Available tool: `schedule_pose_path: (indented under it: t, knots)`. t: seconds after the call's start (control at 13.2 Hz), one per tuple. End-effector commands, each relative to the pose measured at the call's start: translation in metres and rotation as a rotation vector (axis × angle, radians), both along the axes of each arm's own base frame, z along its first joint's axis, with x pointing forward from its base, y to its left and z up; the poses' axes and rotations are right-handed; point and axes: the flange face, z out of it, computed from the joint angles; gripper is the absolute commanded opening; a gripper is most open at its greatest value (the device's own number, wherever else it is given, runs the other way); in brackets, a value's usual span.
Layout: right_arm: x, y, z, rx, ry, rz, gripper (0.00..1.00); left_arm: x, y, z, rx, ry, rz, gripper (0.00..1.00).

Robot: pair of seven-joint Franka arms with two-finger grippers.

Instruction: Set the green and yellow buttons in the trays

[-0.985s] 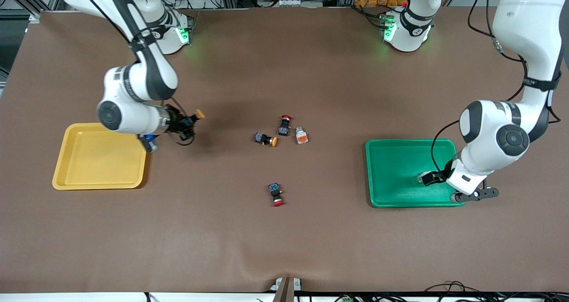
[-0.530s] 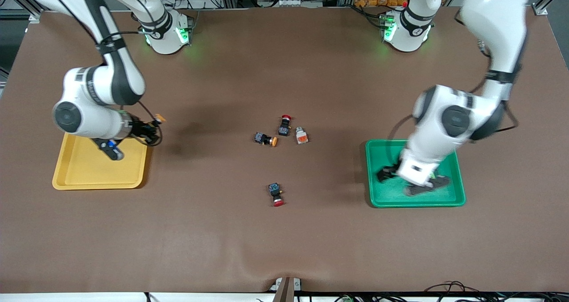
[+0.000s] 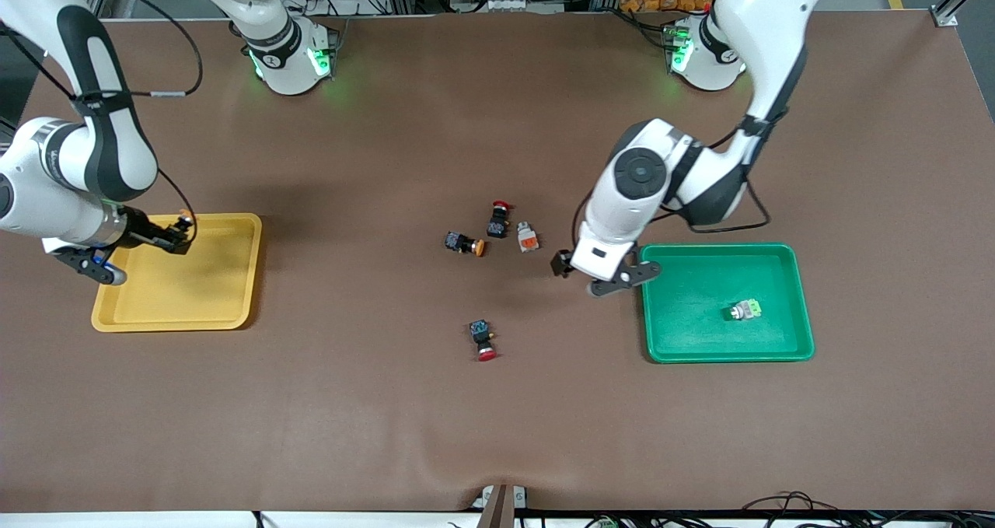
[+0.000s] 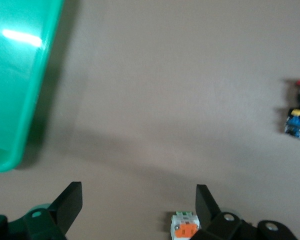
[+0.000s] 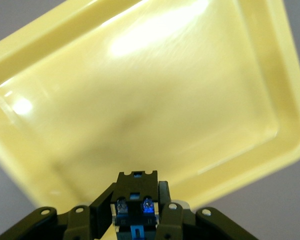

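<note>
My right gripper (image 3: pixel 174 239) is shut on a black-bodied button with an orange-yellow cap (image 3: pixel 185 218) and holds it over the yellow tray (image 3: pixel 225 279). In the right wrist view the button's black body (image 5: pixel 136 196) sits between the fingers above the tray (image 5: pixel 155 100). My left gripper (image 3: pixel 561 264) is open and empty over the table, between the green tray (image 3: pixel 699 341) and a pale grey button with an orange face (image 3: pixel 528 237), which also shows beside one finger (image 4: pixel 185 228). A pale grey green-faced button (image 3: pixel 745 309) lies in the green tray. Another yellow-capped button (image 3: pixel 464 243) lies mid-table.
Two black switches with red caps lie on the brown mat, one (image 3: pixel 497 218) beside the orange-faced button, one (image 3: pixel 482 338) nearer the front camera. The first also shows in the left wrist view (image 4: pixel 298 115), as does the green tray's corner (image 4: pixel 15 100).
My left gripper left the green-faced button in the green tray and moved out toward the table's middle. My right gripper carried its button from beside the yellow tray to over it.
</note>
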Motion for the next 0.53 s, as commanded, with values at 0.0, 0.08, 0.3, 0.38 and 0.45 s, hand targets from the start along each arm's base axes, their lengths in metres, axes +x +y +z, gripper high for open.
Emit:
schedule_pose_path:
  t: [0.0, 0.08, 0.3, 0.38, 0.45]
  knots:
    - [-0.001, -0.038, -0.038, -0.001, -0.014, 0.087, 0.00, -0.001, -0.019, -0.022, -0.007, -0.022, 0.013, 1.00]
    - [0.002, -0.034, -0.039, 0.001, -0.010, 0.095, 0.00, -0.008, -0.031, -0.032, -0.018, -0.024, 0.017, 1.00]
    - [0.009, -0.057, -0.049, 0.004, -0.008, 0.087, 0.00, -0.032, -0.058, -0.055, 0.001, -0.022, -0.001, 1.00]
    - [0.006, -0.063, -0.051, 0.011, -0.006, 0.096, 0.10, -0.034, -0.059, -0.059, 0.016, -0.028, -0.007, 1.00]
    - [0.006, -0.063, -0.053, 0.014, -0.004, 0.103, 0.40, -0.040, -0.066, -0.067, 0.023, -0.029, -0.001, 1.00]
